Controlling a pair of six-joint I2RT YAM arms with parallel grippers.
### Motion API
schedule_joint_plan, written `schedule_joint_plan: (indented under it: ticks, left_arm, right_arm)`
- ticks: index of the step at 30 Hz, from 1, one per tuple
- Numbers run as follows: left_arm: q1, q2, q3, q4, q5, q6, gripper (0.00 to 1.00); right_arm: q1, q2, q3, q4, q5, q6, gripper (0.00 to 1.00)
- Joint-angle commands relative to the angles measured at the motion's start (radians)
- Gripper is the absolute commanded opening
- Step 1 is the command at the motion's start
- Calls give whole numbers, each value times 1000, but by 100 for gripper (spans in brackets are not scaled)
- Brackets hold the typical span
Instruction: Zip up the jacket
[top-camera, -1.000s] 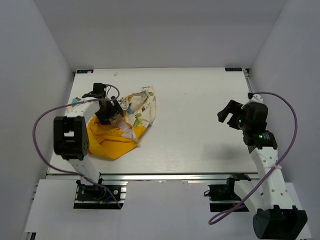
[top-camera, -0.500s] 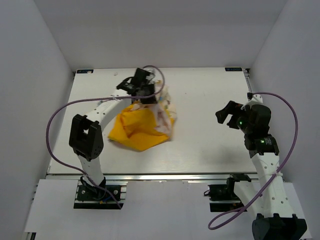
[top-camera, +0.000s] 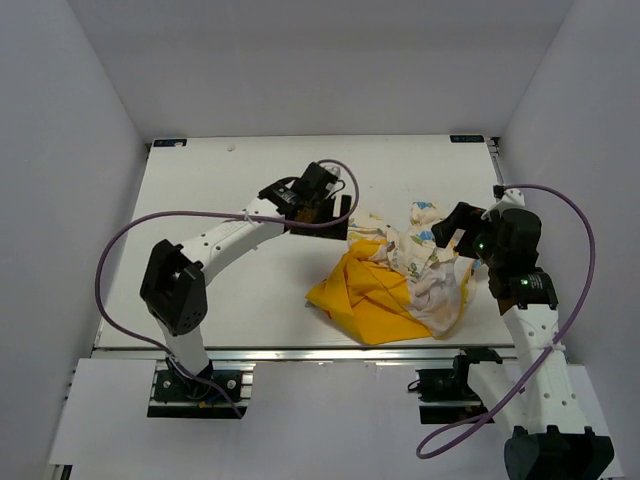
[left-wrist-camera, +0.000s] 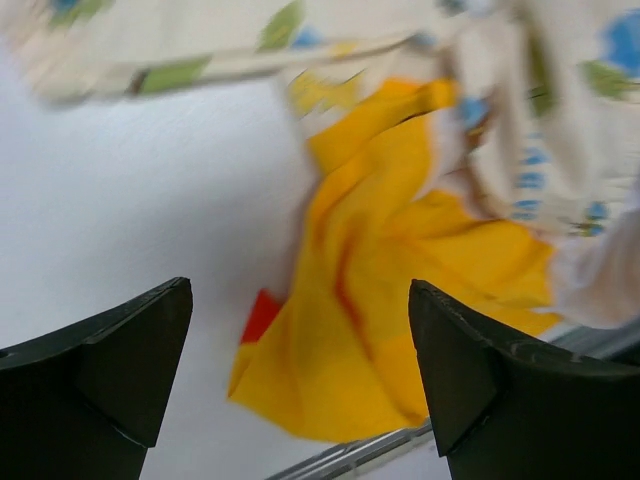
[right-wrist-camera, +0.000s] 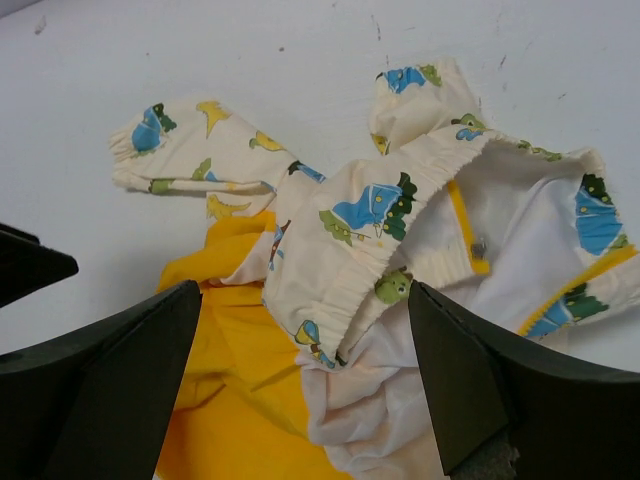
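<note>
Where the jacket (top-camera: 400, 285) lies: crumpled in a heap on the table (top-camera: 230, 290), right of centre toward the near edge, with yellow lining showing.
How it will handle: likely light, soft and limp, so its folds would shift and drag when pulled.
Where to take hold: probably the yellow front edge (right-wrist-camera: 462, 225) by the small metal piece (right-wrist-camera: 480, 245).
Right gripper (top-camera: 452, 232): jaws wide apart, empty, over the heap's right side.
Left gripper (top-camera: 338, 225): spread wide, grasping nothing, just beside the heap's far left.
</note>
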Motion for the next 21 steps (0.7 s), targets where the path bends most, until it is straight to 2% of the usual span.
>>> schedule_joint_plan:
  ticks: [1,5,6,7,9,10,12,13,15,21]
  left_arm:
    - [6,-145,-112,-78,-113,-65,98]
    - [6,-228,-319,-55,-49,-124,98]
    - [5,-245,-410,-21,-23,-144,98]
    - [6,-249,-453,4,62,-153,98]
    - [2,-253,-527,94,144,-164,98]
    - [-1,-251,-563,112,166,-173,98]
    - [-18,-245,-565,142,170,-181,98]
    - [-24,-237,-544,152,173,-181,98]
    - [-47,-211,-509,187,189,-178,98]
    - [-66,-109,-473,245,246,-184,98]
  right_arm:
    - [-2,38,48,7,-57,-45,89]
    - [1,93,68,1,-122,-94,89]
    - [3,107,68,4,-125,-105,89]
    - [15,136,68,4,-131,-111,89]
    - [46,167,69,5,-125,-114,89]
    - [105,201,75,4,-87,-122,89]
    - [196,236,81,8,7,-117,89]
    - [296,277,86,5,113,-122,89]
    - [386,354,111,-13,237,-94,89]
    - [414,501,147,-93,404,3,89]
